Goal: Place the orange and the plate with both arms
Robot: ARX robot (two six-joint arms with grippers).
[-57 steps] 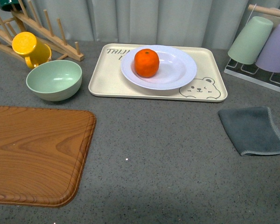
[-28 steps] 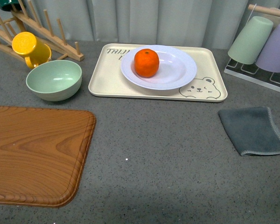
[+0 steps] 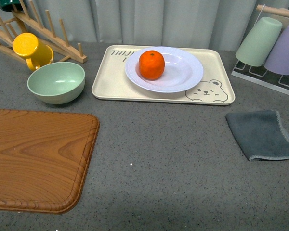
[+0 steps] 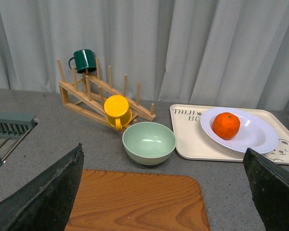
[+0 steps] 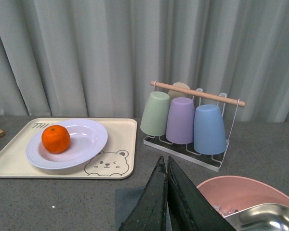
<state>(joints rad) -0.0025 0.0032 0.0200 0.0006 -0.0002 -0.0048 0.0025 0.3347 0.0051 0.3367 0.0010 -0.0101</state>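
On the left of my worktop (image 3: 173, 159) lies the wooden cutting board (image 3: 38, 159), and behind it stand the pale green bowl (image 3: 56, 82) and the yellow mug (image 3: 31, 49). My left end effector (image 4: 166, 192) has its fingers spread wide apart. In the middle, the orange (image 3: 151, 65) sits on the white plate (image 3: 183, 72), which rests on the beige tray (image 3: 111, 82). My right end effector (image 5: 166, 192) has its fingers pressed together, holding nothing.

The orange (image 5: 56, 139) sits in the plate (image 5: 86, 144) on the tray (image 5: 120, 166); right gripper (image 5: 166, 192) closed.
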